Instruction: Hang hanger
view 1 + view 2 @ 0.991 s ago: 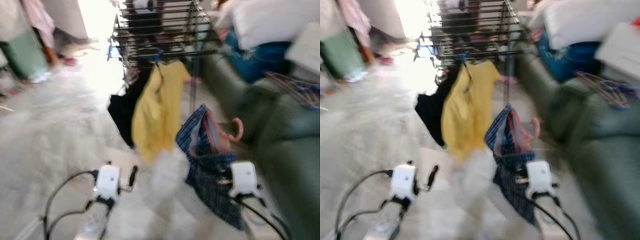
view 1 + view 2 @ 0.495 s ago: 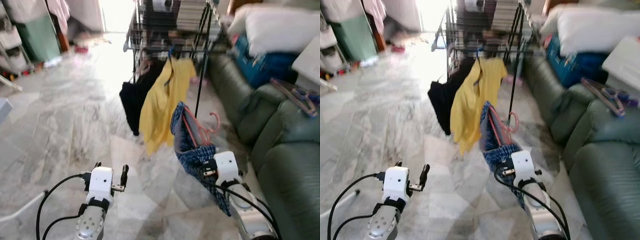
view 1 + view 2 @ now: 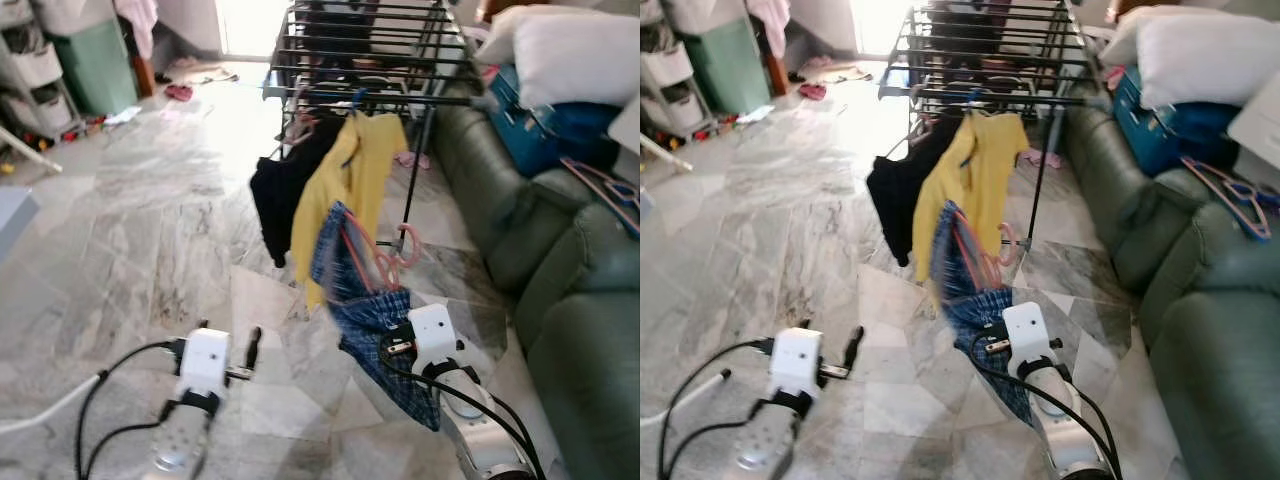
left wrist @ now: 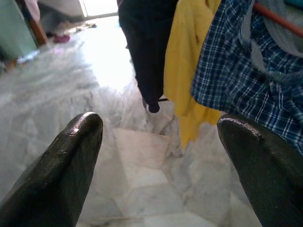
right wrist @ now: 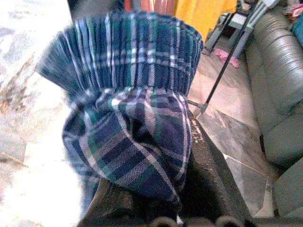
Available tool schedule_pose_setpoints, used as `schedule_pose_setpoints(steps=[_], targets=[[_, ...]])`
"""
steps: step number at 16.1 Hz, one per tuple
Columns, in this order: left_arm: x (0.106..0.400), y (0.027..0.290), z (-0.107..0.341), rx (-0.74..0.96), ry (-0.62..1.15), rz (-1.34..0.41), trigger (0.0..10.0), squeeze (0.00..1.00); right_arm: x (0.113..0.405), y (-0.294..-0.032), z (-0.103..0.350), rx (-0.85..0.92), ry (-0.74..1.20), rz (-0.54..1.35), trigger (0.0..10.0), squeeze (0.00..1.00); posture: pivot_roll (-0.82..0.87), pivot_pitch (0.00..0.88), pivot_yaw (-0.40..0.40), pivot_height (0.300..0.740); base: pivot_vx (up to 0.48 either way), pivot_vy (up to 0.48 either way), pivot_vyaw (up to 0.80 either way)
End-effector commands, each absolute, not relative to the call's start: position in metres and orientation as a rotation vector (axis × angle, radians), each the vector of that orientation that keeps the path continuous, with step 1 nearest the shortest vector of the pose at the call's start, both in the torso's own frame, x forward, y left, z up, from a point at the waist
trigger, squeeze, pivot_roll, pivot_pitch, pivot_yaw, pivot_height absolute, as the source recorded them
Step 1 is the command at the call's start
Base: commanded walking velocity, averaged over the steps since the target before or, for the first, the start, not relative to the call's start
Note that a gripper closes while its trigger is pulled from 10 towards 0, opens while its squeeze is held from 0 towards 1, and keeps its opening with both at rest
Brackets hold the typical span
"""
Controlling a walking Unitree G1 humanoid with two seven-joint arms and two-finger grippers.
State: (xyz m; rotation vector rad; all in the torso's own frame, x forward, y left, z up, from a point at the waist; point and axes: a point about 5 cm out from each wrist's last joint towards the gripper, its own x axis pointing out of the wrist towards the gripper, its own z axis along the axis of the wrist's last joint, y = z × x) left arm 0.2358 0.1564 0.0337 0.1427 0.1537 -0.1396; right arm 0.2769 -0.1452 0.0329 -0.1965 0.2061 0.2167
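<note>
Two tools: right tool (image 5: 156, 198) clamps plaid garment (image 3: 375, 320) on hanger (image 3: 385, 262); left tool (image 4: 156, 165) gapes empty.

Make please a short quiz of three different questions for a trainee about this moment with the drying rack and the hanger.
1. True or false: the right gripper is shut on the blue plaid garment on a pink plastic hanger.
2. Which garment hangs on the black metal drying rack directly beside the yellow shirt?
A. a black garment
B. a red towel
C. a white sock
3. Fill in: the left gripper holds ____, its two black fingers standing apart over the grey marble floor.

Key: 1 true, the plaid cloth sits between its fingers. 2 A, the black garment. 3 nothing.
</note>
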Motion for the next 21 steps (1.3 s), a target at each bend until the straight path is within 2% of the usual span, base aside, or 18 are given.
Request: schedule_pose_setpoints(steps=[1,4,9,13,17,21], targets=[[0.242,0.152,0.038,0.143,0.139,-0.167,10.0,0.0,0.276,-0.159,0.036,-0.202,0.18,0.162,10.0,0.0,0.01,0.0,-0.008,0.74,0.0,-0.296,0.0],[0.248,0.154,0.04,0.154,0.134,-0.183,10.0,0.0,0.272,-0.168,0.034,-0.198,0.183,0.106,10.0,0.0,-0.02,0.0,0.027,0.74,0.0,-0.301,0.0],[0.256,0.153,0.043,0.156,0.124,-0.181,10.0,0.0,0.275,-0.166,0.039,-0.184,0.161,0.094,10.0,0.0,-0.04,0.0,0.043,0.74,0.0,-0.307,0.72],[0.259,0.158,0.042,0.149,0.127,-0.137,10.0,0.0,0.285,-0.159,0.047,-0.181,0.134,0.144,10.0,0.0,-0.03,0.0,0.041,0.74,0.0,-0.307,0.8],[0.255,0.16,0.04,0.152,0.13,-0.116,10.0,0.0,0.282,-0.147,0.05,-0.188,0.108,0.227,10.0,0.0,-0.02,0.0,0.031,0.74,0.0,-0.228,0.8],[0.252,0.164,0.039,0.159,0.133,-0.062,10.0,0.0,0.278,-0.138,0.046,-0.185,0.125,0.299,10.0,0.0,-0.02,0.0,0.025,0.74,0.0,0.0,0.0]])
